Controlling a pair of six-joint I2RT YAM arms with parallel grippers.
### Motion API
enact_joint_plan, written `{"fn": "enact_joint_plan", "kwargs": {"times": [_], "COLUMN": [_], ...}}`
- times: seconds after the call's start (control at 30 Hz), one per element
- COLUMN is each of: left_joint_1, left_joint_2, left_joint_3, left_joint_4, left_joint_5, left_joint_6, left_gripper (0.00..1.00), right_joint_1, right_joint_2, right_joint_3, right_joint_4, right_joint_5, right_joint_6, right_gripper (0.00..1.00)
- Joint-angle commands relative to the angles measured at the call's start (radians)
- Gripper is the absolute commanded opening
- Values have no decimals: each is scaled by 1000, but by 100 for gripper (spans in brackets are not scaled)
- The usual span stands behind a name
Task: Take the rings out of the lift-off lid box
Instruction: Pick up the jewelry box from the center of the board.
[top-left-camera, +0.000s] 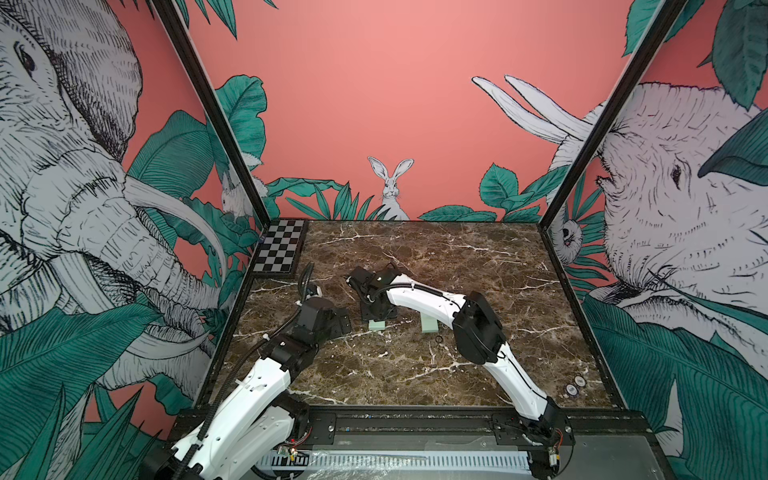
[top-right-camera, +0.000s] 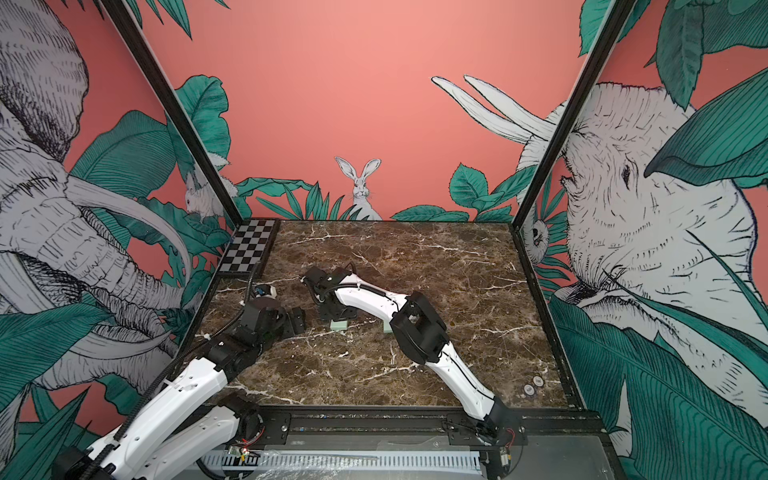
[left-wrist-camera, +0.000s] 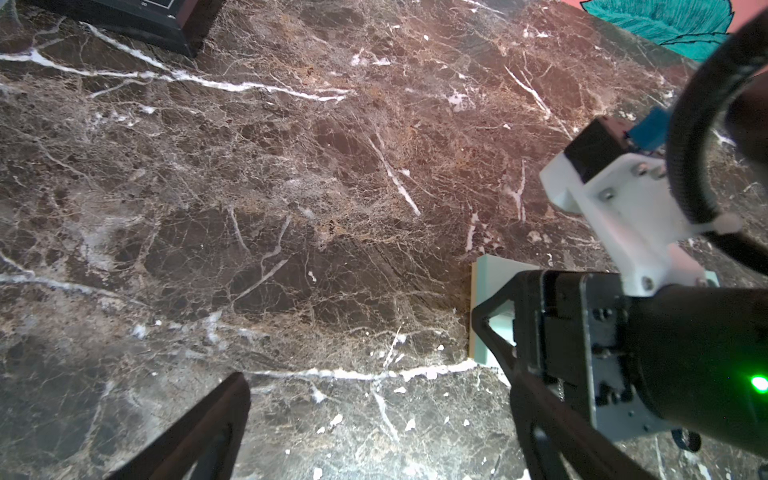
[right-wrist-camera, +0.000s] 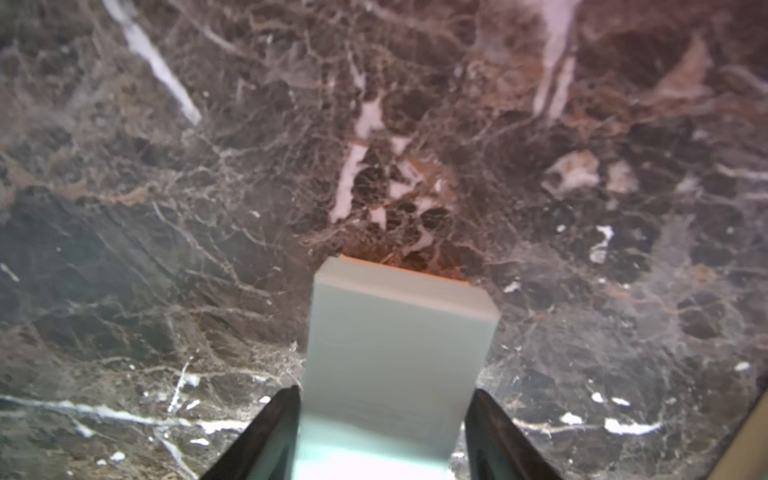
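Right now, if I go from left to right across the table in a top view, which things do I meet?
Checkerboard → left gripper → first mint-green piece → second mint-green piece → two round discs.

Bright, even light fills the enclosure. In both top views the pink back wall (top-left-camera: 374, 83) is palest high at its centre, and the marble tabletop (top-left-camera: 457, 257) carries only a soft shadow beneath the right arm (top-left-camera: 419, 297). Wide-angle distortion splays the black frame posts (top-left-camera: 208, 112) outward. The left wrist view is sharp on the marble, with a flaring green indicator light (left-wrist-camera: 759, 383). The right wrist view is hazy throughout, and the mint-green box (right-wrist-camera: 395, 353) bleaches to white closest to the lens.
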Motion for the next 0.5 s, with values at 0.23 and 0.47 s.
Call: {"fn": "enact_joint_plan", "kwargs": {"times": [0.23, 0.47], "left_joint_1": [6, 6], "left_joint_2": [1, 7], "left_joint_3": [-22, -77], "left_joint_4": [25, 160], "left_joint_5": [46, 195], "left_joint_6": [9, 120], "left_gripper": [99, 99], "right_joint_1": [7, -45], "right_joint_2": [-44, -286], "right_joint_3": [-11, -244], "right_joint_4": [-32, 171], "right_joint_5": [26, -88], "right_joint_6": [-21, -113], "right_gripper": [46, 46]}}
